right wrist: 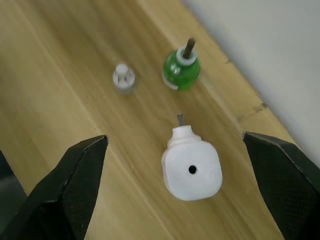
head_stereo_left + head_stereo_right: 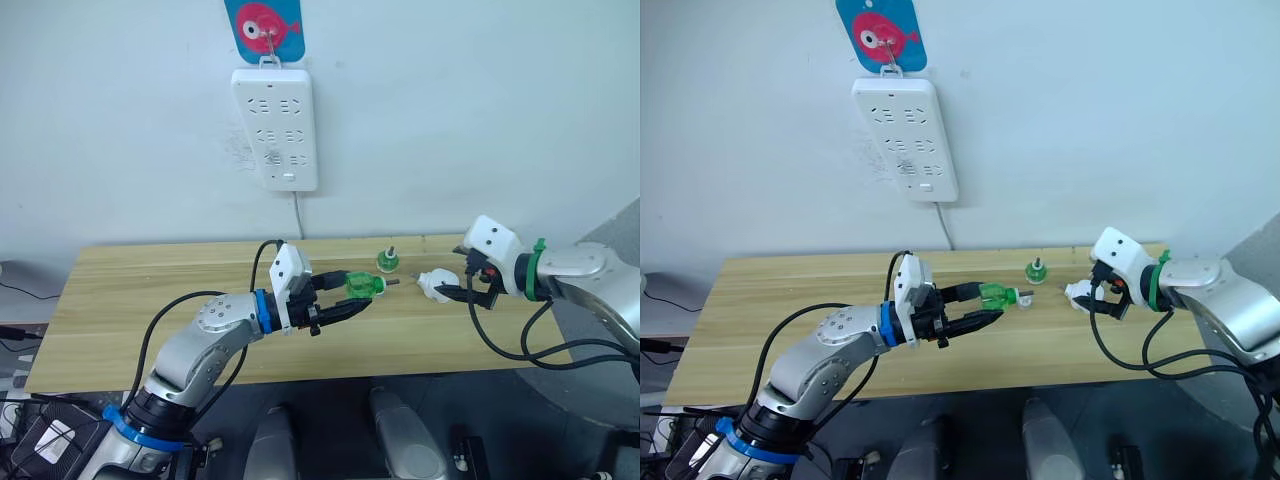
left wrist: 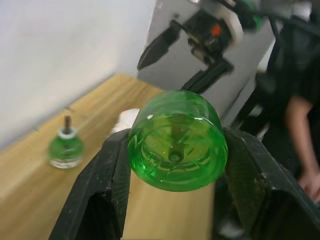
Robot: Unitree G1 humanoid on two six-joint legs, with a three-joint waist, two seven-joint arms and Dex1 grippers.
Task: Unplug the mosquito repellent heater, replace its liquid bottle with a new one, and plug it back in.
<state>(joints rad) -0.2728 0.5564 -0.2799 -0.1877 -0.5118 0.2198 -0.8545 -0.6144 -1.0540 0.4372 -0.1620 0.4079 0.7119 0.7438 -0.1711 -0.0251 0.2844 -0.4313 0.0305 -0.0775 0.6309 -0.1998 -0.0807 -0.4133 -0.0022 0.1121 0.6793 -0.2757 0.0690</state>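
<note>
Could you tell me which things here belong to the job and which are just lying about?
Job: heater, held green bottle, standing green bottle, white cap, power strip.
Lying about: fish sign, person.

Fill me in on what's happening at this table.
The robot is swapping the bottle in a mosquito repellent heater. The left gripper is shut on a green bottle, held on its side above the wooden table. The white heater lies unplugged on the table under the open right gripper. A second green bottle stands upright near the wall, a small white cap beside it. The power strip hangs on the wall.
</note>
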